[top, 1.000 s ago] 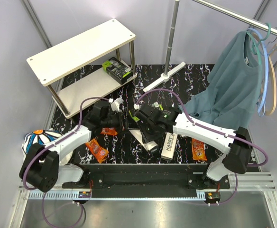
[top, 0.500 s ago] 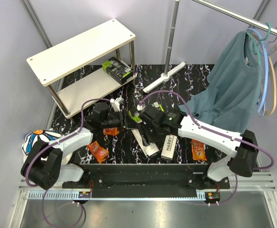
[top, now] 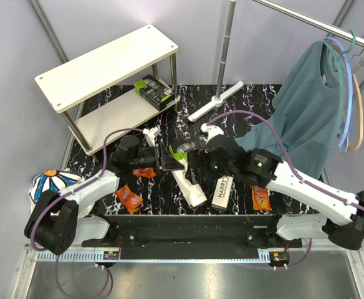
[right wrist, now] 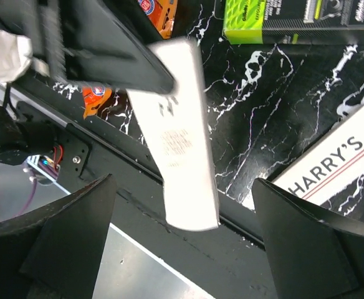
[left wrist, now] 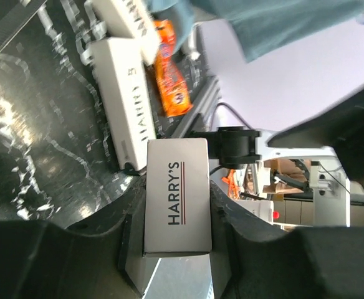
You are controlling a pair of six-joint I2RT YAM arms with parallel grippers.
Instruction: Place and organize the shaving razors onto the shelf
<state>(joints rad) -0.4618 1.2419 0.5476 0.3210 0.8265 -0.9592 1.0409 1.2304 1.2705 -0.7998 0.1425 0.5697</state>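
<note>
My left gripper (top: 172,161) is shut on one end of a white HARRY'S box (top: 190,187), held between its fingers (left wrist: 232,218) above the middle of the table. My right gripper (top: 202,148) hangs open above that box (right wrist: 179,156) and does not touch it. A second HARRY'S box (top: 222,192) lies flat on the black marble tabletop. A black-and-lime pack (top: 185,149) lies by the grippers, and another (top: 154,90) sits on the lower board of the shelf (top: 107,62). Orange packets lie at the left (top: 129,198), under the left arm (top: 146,172) and at the right (top: 260,197).
A clothes rail with a teal shirt (top: 306,106) on hangers fills the back right. Its white T-shaped foot (top: 216,101) rests on the table behind the grippers. A flower-patterned object (top: 51,184) sits at the left edge. The black mounting rail (top: 188,227) runs along the front.
The white box passed from the right gripper to the left. The left jaws closed on it, the right jaws opened wide, and the right arm drew back to the right.
</note>
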